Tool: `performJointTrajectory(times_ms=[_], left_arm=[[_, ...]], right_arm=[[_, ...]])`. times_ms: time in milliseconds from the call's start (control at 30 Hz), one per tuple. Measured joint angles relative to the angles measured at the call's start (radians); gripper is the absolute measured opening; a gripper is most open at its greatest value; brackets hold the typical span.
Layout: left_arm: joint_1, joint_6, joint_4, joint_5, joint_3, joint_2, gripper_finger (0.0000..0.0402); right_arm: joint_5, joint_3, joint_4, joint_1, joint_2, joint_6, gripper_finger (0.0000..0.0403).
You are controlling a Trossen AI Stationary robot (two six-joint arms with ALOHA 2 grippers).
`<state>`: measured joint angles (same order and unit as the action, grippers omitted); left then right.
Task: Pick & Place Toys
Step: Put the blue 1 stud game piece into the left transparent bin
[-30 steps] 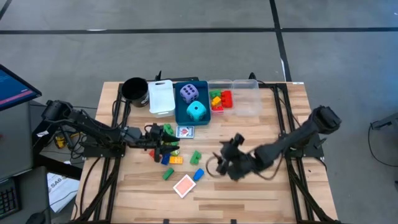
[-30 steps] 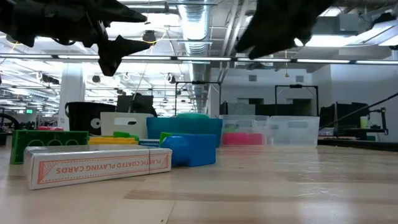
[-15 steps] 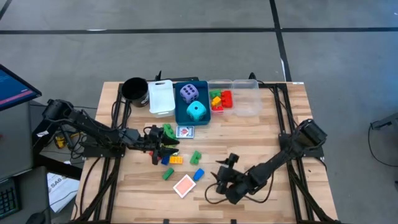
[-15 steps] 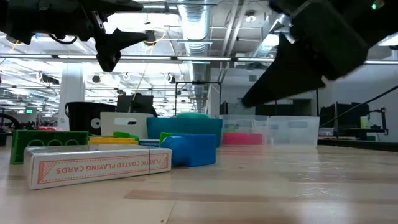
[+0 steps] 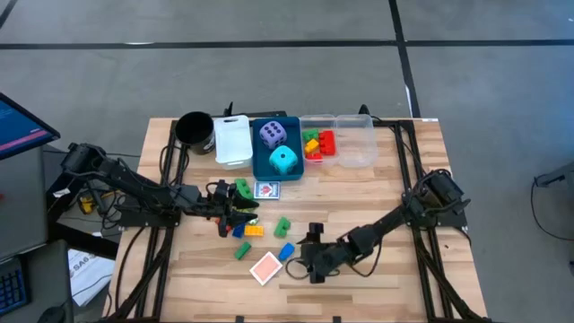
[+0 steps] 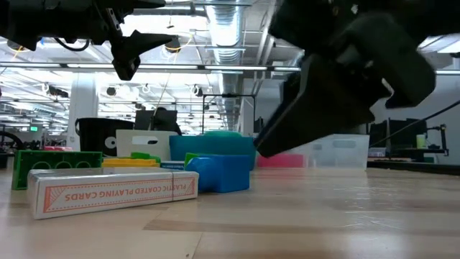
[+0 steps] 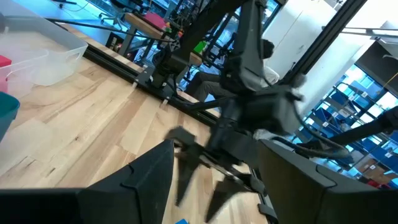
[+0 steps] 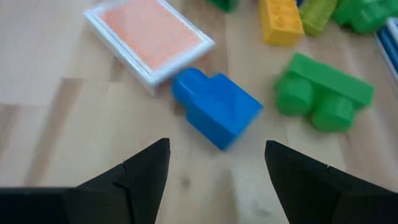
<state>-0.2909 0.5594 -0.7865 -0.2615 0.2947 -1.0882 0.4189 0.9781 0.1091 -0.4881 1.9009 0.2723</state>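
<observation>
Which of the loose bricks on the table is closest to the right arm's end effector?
The blue brick beside the red-backed card pack. It lies just ahead of the right end effector; the green and yellow bricks lie farther off.

My arms: two, one end effector each — left end effector [image 5: 235, 209], right end effector [image 5: 303, 257].
Soft dice: two, purple soft die [image 5: 273, 135] and cyan soft die [image 5: 283, 161].
Card packs: two — one red-backed flat on wooden counter [image 5: 266, 267], one blue beside blue bin [image 5: 267, 190].
Bins: three — white bin [image 5: 232, 141], blue bin [image 5: 259, 166], clear bin [image 5: 354, 144].
Black cup [image 5: 194, 129]: one.
Loose blue plastic brick [image 5: 286, 251] near my right end effector: one.
Loose small plastic bricks elsewhere: several, exact count unclear.
</observation>
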Motion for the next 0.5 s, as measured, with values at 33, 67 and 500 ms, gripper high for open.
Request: performJointTrajectory(times_ms=[33,67,500], left_arm=[[0.000,0.000,0.000,0.000,0.000,0.000,0.0223],[0.000,-0.001,0.001,0.000,0.000,0.000,0.0223],[0.000,-0.055,-0.008,0.000,0.000,0.000,0.0223]], right_arm=[[-0.017,-0.036,0.032,0.012,-0.016,-0.002,0.0260],[-0.032,-0.070,0.074,0.024,-0.035,-0.003,0.0260],[-0.337,-0.585,0.916,0.139,-0.202,-0.066,0.0260]])
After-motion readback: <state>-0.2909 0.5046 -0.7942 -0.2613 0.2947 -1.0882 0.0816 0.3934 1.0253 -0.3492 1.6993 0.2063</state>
